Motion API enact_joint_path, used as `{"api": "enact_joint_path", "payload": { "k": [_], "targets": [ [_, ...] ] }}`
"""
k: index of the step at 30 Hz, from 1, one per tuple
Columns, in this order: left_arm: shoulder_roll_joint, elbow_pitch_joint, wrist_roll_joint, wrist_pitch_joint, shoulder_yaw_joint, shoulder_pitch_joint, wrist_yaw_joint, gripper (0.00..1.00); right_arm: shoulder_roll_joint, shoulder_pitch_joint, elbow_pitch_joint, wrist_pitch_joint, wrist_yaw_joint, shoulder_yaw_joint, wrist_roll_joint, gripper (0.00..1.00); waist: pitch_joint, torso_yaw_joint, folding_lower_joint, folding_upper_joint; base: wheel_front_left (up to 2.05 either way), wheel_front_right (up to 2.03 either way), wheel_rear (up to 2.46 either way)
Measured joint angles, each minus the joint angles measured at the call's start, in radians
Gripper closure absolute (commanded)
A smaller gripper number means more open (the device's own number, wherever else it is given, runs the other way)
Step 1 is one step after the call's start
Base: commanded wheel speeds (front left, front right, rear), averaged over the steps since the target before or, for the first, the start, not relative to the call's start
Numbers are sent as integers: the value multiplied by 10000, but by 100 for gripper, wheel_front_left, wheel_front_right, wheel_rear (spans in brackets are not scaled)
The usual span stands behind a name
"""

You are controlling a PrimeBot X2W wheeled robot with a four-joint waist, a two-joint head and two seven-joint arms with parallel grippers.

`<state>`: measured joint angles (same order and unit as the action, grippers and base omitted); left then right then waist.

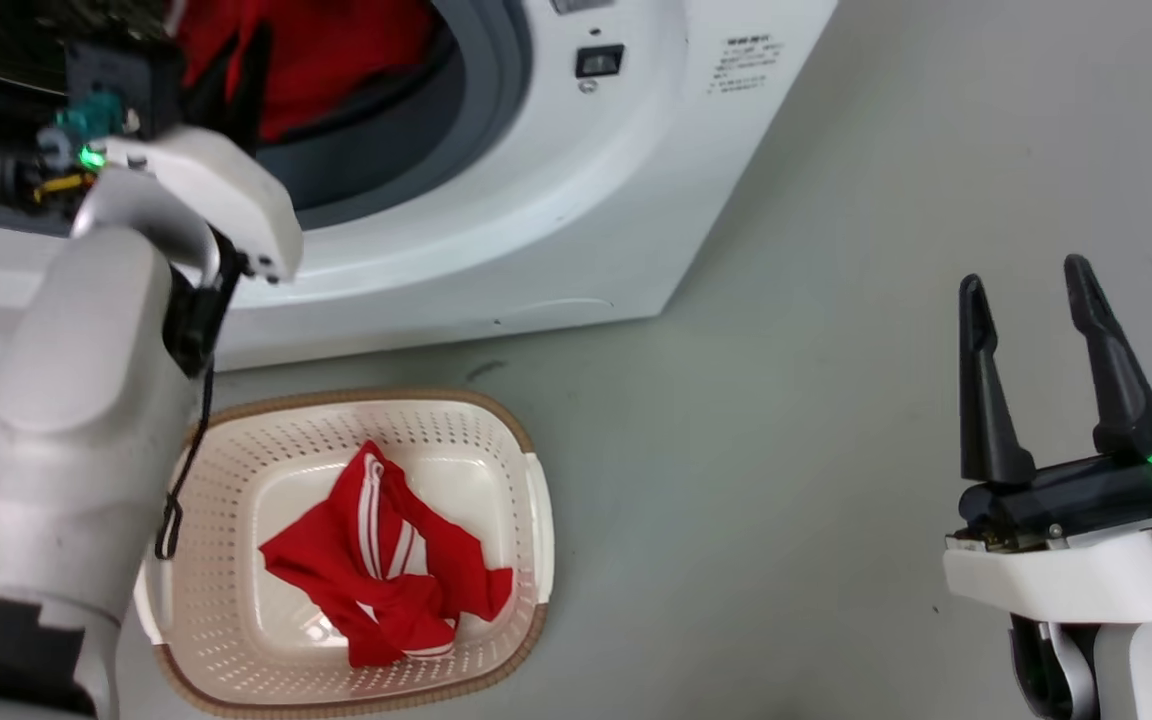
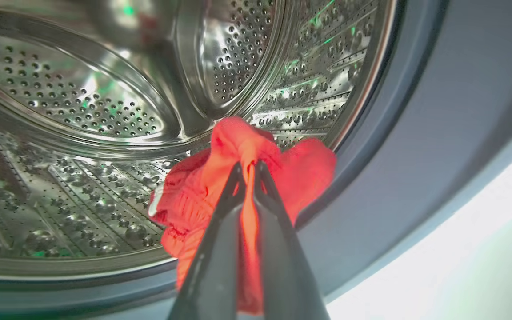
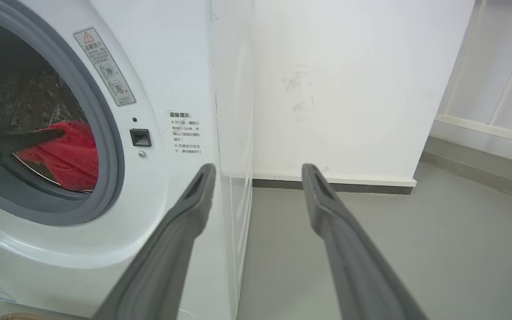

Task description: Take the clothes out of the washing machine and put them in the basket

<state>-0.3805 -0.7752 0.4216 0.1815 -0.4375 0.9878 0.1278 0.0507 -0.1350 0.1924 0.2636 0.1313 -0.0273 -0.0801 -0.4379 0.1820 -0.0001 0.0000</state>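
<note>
tightly, left fingers [image 2: 218, 249] gripped red garment [image 2: 194, 195] at edge of drum [image 2: 82, 102]; right fingers [image 1: 986, 400] stood spread, empty, above floor [image 1: 786, 450]; striped garment [image 1: 386, 565] lay in basket [image 1: 539, 520].

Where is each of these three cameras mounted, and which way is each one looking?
Head view: on the head, looking down at the basket holding a striped garment, and the washing machine; pale left forearm and open right fingers show.
Left wrist view: on the left wrist, looking into the drum; left fingers pinch a red garment.
Right wrist view: on the right wrist, facing the machine's front, the wall and floor; own fingers spread.
Shared: both wrist views show that red garment in the drum's mouth.
</note>
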Motion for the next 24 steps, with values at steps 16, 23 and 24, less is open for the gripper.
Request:
{"api": "enact_joint_path", "payload": {
  "k": [16,23,24],
  "targets": [
    [-1281,6571,151,-1049,178,-3433,-1384,100,0,860,-176,0,0,-42,196,0,1839,-766,-2,0,0,0,0],
    [-1852,9104,90,-1758,372,-4198,-2010,100,0,1121,-240,0,0,-25,230,0,2281,-927,-1,0,0,0,0],
    [-1914,9409,58,-1833,407,-4261,-2084,100,-2,1172,-249,0,0,-19,234,0,2334,-944,-1,0,0,0,0]
  ]
}}
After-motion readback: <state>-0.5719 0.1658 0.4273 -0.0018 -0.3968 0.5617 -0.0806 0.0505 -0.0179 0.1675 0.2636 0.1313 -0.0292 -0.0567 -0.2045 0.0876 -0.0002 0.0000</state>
